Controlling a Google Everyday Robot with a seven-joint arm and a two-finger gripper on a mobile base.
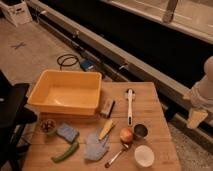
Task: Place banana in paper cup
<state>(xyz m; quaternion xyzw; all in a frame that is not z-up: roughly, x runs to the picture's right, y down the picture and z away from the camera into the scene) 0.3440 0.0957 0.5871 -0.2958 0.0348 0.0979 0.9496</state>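
— One small yellow curved banana [106, 129]: where's it at?

— Lower centre of the frame, lying tilted on the light wooden table [150, 97]. Its lower end is at the edge of a crumpled grey-blue cloth [94, 147]. It sits just below a small dark rectangular block [107, 106].

— And the white round paper cup [144, 155]?

— Bottom right of the tabletop, upright, mouth up, pale inside. It's apart from the banana, w/ a round orange-red apple [126, 135] btwn them. A small dark metal cup [140, 131] is right beside the apple, on its right. A metal spoon [116, 156] lies just left of the paper cup, bowl end near the apple.

— And the gripper [196, 118]?

— Pale, at the right edge of the frame, approx mid-height, off the table. It hangs below the robot's grey-white arm [206, 90]. Grasping or released: can't tell. It's well apart from both banana and paper cup.

— Rest of the table?

— Big yellow plastic tub [62, 107] at the upper left of the tabletop. A white long-handled utensil [130, 105] lies right of the block. At lower left are a blue sponge [66, 132], a green curved pepper [65, 152] and a small dark bowl [48, 126].
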